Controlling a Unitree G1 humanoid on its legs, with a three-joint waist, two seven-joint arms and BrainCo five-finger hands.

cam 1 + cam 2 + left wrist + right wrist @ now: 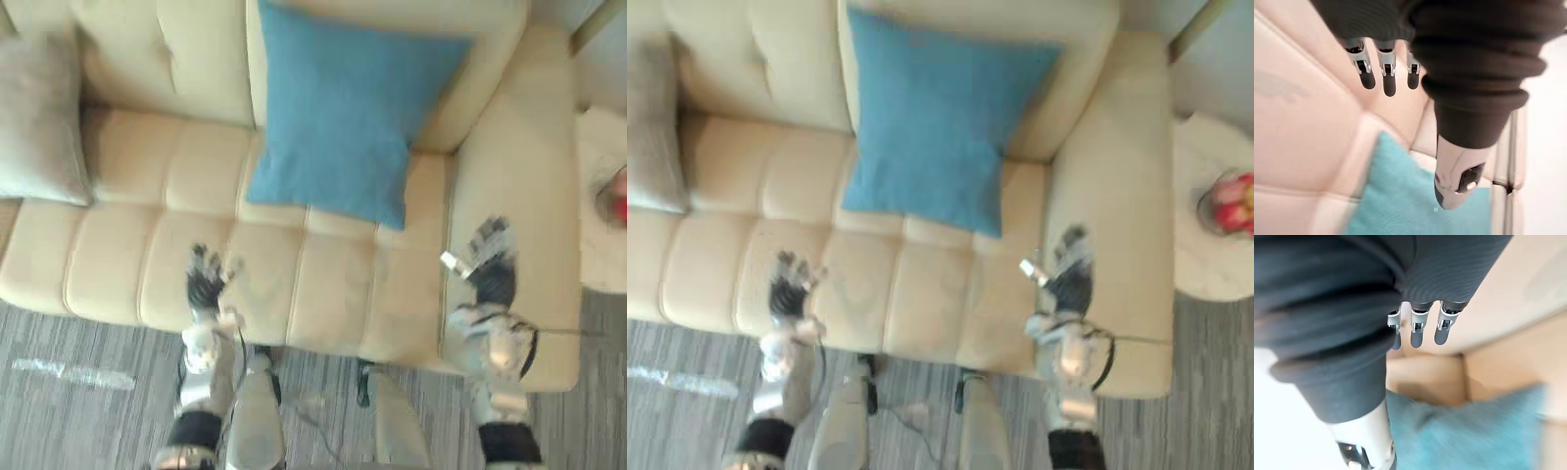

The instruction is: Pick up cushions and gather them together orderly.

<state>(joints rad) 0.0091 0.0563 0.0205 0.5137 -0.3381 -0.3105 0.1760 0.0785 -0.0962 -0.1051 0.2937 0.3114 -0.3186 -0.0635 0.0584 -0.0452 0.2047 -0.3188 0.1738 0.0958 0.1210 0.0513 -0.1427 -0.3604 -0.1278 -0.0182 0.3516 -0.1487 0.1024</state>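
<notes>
Silver, dark-tipped fingers (pixel 1387 73) of the left robot hand (pixel 204 282) are straight and slightly spread. The hand is open, its dark back up, and it hovers over the front of the sofa seat (pixel 127 255), left of centre. The forearm reaches in from below, over the grey striped floor (pixel 88 338).

The right robot hand (pixel 490 262) has the same pose: fingers extended, open and gripping nothing. It sits above the inner edge of the right armrest (pixel 519 166).

The blue cushion (pixel 343 108) lies beyond and between both hands, apart from each. It leans against the cream backrest, its lower edge on the seat. The grey cushion (pixel 39 117) leans at the left edge of the view, well apart from the blue one.

A white round worktop (pixel 1215 264) stands just beside the right armrest and carries a red object (pixel 1232 204), too blurred to name.
</notes>
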